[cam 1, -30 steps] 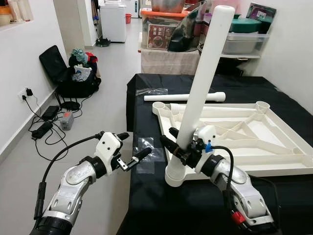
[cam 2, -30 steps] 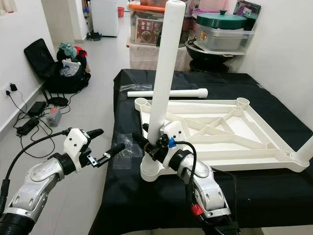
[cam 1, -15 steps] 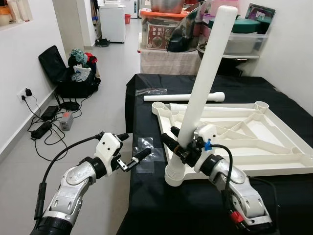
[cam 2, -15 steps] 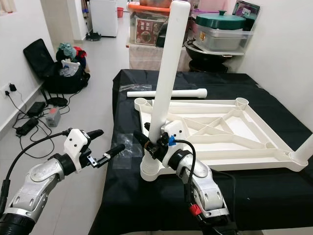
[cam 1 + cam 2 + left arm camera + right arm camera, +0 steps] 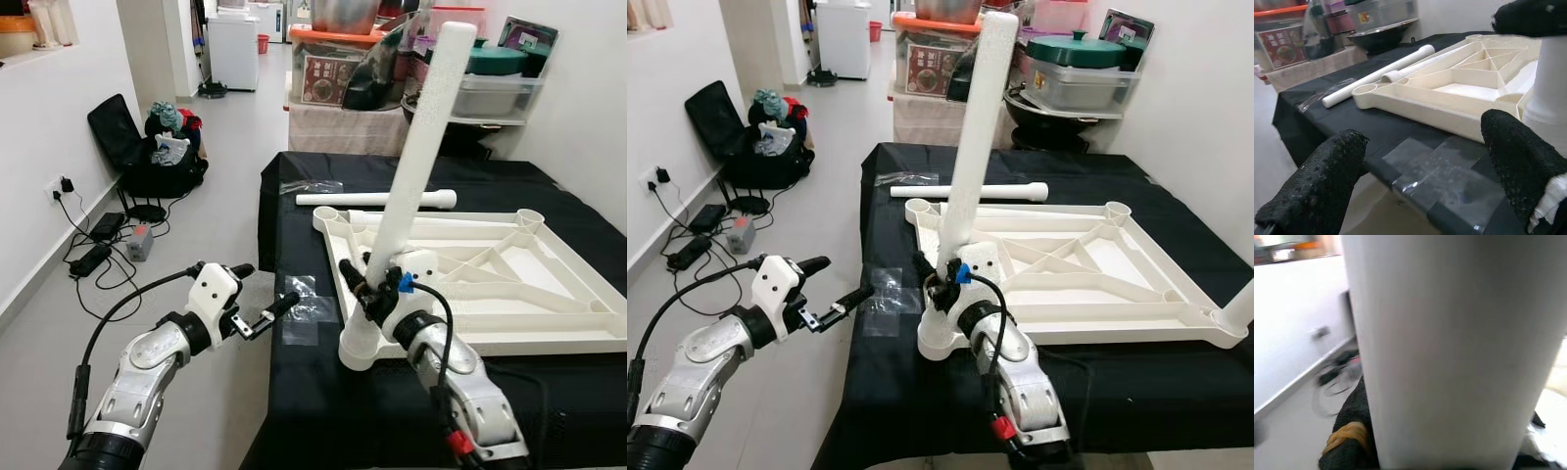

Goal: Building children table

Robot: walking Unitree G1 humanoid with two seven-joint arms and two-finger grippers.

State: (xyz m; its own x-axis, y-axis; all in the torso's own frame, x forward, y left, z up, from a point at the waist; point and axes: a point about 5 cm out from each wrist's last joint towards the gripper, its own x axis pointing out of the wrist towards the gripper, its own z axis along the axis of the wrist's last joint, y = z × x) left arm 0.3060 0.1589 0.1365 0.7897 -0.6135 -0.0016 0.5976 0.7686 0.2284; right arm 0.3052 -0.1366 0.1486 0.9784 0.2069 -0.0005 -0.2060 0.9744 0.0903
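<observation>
- A black-draped table point(image 5: 323, 411) carries a white tabletop point(image 5: 549, 323), lying upside down with its ribbed underside facing up.
- A white leg point(image 5: 416, 157) stands in the tabletop's near left corner socket point(image 5: 361, 348), leaning to the right.
- The right gripper point(image 5: 364, 292) has its fingers clamped on the leg low down, just above the socket; in the right wrist view the leg point(image 5: 1449, 347) sits right against the camera, with a black finger point(image 5: 1349, 431) beside it.
- The left gripper point(image 5: 263, 292) hovers off the table's left edge, level with the tabletop, touching nothing.
- Its fingers point(image 5: 1317, 181) are spread apart; the left wrist view looks between them toward the tabletop point(image 5: 1449, 93) and the foot of the leg.
- Clear tape is stuck flat on the table between the left gripper and the socket.
- A second leg point(image 5: 377, 199) lies on its side on the table just beyond the tabletop's far edge.
- More clear tape is stuck near that leg's left end.
- The far corner sockets point(image 5: 529, 213) of the tabletop are open.
- On the floor to the left, a black bag point(image 5: 147, 162) rests against the wall, with cables point(image 5: 93, 259) and a plug near a wall socket.
- Beyond the table stand stacked storage boxes point(image 5: 338, 73) and pots point(image 5: 1078, 64).
</observation>
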